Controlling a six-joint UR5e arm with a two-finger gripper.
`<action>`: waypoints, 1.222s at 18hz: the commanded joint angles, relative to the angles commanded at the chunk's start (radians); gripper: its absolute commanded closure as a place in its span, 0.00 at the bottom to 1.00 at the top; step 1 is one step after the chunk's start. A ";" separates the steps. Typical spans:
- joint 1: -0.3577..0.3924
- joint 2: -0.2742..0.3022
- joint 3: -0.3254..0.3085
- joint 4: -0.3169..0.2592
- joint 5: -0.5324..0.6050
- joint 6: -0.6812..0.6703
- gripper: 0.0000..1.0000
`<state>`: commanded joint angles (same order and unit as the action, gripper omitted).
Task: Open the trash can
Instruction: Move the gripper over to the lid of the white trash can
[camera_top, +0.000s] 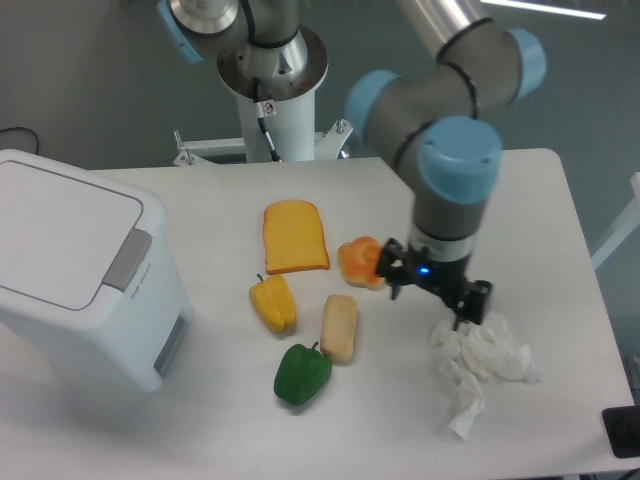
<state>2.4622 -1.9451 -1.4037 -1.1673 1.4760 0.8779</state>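
Observation:
The trash can is a big boxy white bin at the table's left edge. Its flat white lid is down and a grey push tab sits on the lid's right side. My gripper hangs above the table to the right of centre, far from the bin. Its fingers point down, spread apart and holding nothing. It hovers between an orange bun and crumpled white paper.
Food items lie mid-table: a toast slice, a yellow pepper, a pale bread roll and a green pepper. The arm's white base column stands at the back edge.

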 joint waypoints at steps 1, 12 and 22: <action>-0.012 0.002 0.003 0.000 -0.034 -0.041 0.00; -0.137 0.124 0.025 -0.002 -0.259 -0.448 0.00; -0.196 0.141 0.009 -0.006 -0.299 -0.568 0.00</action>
<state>2.2657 -1.8040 -1.3944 -1.1735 1.1766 0.3099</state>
